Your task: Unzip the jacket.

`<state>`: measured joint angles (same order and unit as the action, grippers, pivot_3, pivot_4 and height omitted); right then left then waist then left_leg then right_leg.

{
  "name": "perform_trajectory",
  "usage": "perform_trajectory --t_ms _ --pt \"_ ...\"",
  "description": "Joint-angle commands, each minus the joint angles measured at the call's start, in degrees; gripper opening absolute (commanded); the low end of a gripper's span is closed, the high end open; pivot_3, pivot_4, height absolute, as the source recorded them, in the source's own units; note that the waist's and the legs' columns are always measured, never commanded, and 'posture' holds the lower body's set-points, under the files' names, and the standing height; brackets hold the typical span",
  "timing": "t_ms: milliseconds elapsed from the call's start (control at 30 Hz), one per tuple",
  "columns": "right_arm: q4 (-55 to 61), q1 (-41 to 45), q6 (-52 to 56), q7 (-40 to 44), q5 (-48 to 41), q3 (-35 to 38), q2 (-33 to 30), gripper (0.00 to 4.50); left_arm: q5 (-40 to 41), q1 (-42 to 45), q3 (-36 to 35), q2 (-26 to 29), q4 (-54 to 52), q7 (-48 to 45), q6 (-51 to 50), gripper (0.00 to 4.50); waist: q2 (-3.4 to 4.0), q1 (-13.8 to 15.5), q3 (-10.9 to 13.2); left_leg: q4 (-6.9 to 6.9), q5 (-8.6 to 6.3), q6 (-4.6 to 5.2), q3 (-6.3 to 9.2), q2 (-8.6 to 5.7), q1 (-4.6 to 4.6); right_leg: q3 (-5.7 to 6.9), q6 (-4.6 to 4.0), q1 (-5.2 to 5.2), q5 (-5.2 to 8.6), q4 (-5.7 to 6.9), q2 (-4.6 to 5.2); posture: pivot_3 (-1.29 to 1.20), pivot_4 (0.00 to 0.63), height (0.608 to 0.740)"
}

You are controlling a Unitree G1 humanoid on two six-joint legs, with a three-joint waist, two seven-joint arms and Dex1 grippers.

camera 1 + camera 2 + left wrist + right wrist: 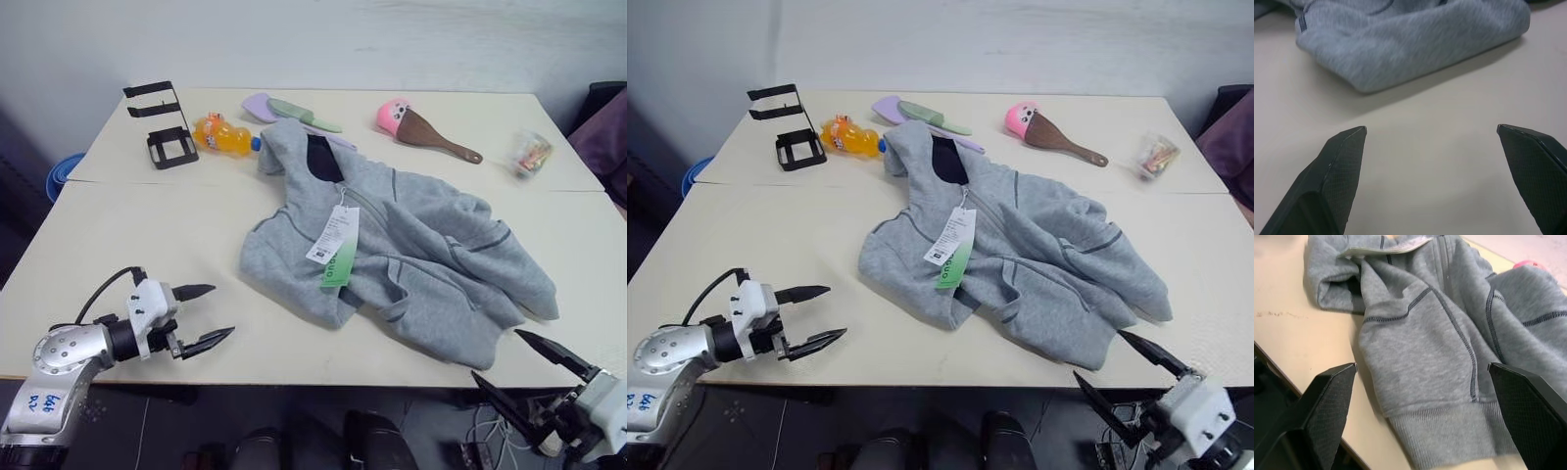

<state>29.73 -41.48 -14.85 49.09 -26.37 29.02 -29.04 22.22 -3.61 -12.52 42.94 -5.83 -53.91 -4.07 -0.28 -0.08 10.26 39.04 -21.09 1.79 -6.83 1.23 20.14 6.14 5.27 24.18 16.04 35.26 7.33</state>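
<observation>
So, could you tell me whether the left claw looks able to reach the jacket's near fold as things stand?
Probably yes: the left claw is open, with bare table between it and the jacket.

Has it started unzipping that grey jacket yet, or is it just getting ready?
Nothing looks done yet: the jacket lies crumpled on the table, and its front still appears closed under the hang tag. In hand: the left gripper and right gripper hover near the table's front edge, jaws open, holding nothing. Left: reaching the zip, gripping it and pulling it down.
</observation>
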Motion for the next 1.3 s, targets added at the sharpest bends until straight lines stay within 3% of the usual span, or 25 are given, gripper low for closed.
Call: perform_trajectory --t_ms 33,133,500,700,833,1033,1233,1300 --pt "2.17 -0.33 -2.20 0.78 2.50 -2.35 0.22 4.47 -0.96 0.76 -1.71 0.07 0.04 0.67 2.30 4.50 -0.01 0.11 0.00 0.00 -0.01 -0.02 0.01 0.01 0.01 0.01 -0.01 0.01 0.00 0.00 0.00 0.00 0.150 0.740" --pt "0.05 1.35 -4.51 0.34 5.24 -5.66 1.49 4.47 4.08 0.73 -1.46 1.35 -2.76 -1.16 -5.30 4.50 -0.02 0.17 -0.01 0.00 -0.02 -0.03 0.07 0.00 0.03 0.03 -0.01 0.01 0.00 0.00 0.03 0.00 0.150 0.740" --pt "5.33 7.15 -1.71 -7.93 4.95 -15.16 6.99 4.47 9.46 11.71 0.32 -0.46 -0.09 -4.10 -11.24 4.50 -0.02 0.03 -0.02 0.03 0.02 -0.06 0.05 -0.04 0.02 0.05 -0.01 0.02 0.00 0.29 0.00 0.00 0.150 0.740" --pt "12.32 16.41 3.72 -13.82 5.63 -17.53 6.64 4.47 11.10 23.26 -0.50 -1.32 9.02 -2.87 -18.34 4.50 -0.08 -0.01 -0.04 0.15 0.10 -0.13 0.05 0.00 0.03 0.05 0.00 0.02 0.00 0.38 -0.18 0.00 0.150 0.740" --pt "13.41 17.79 4.84 -12.96 7.36 -18.45 4.48 4.47 7.99 30.92 4.49 -2.21 14.01 -4.93 -19.66 4.50 -0.11 0.38 -0.05 0.15 0.08 -0.15 0.04 0.02 0.06 0.14 -0.01 0.04 0.00 0.44 -0.70 0.00 0.150 0.740" --pt "11.39 18.47 5.27 -12.11 11.60 -21.56 1.88 4.47 -2.92 47.64 13.67 -9.32 31.63 0.54 -19.98 4.50 -0.25 1.50 -0.08 0.41 0.09 0.00 -0.04 -0.16 0.16 0.24 0.12 0.01 -0.07 0.39 -0.74 0.00 0.150 0.740" --pt "8.72 16.22 3.95 -13.07 14.43 -21.89 2.47 4.47 -11.86 57.99 19.01 -16.00 47.82 5.22 -18.64 4.50 -0.30 1.22 -0.06 0.44 0.09 0.01 -0.07 -0.33 0.18 0.28 0.15 0.01 -0.07 0.36 -0.81 0.00 0.150 0.740" --pt "8.41 15.18 3.62 -13.45 13.93 -21.11 2.87 4.50 -13.47 60.17 19.07 -17.54 52.41 7.28 -18.32 4.09 -0.32 1.23 -0.05 0.44 0.09 0.01 -0.09 -0.31 0.18 0.28 0.16 0.01 -0.07 0.37 -0.80 0.00 0.150 0.740"
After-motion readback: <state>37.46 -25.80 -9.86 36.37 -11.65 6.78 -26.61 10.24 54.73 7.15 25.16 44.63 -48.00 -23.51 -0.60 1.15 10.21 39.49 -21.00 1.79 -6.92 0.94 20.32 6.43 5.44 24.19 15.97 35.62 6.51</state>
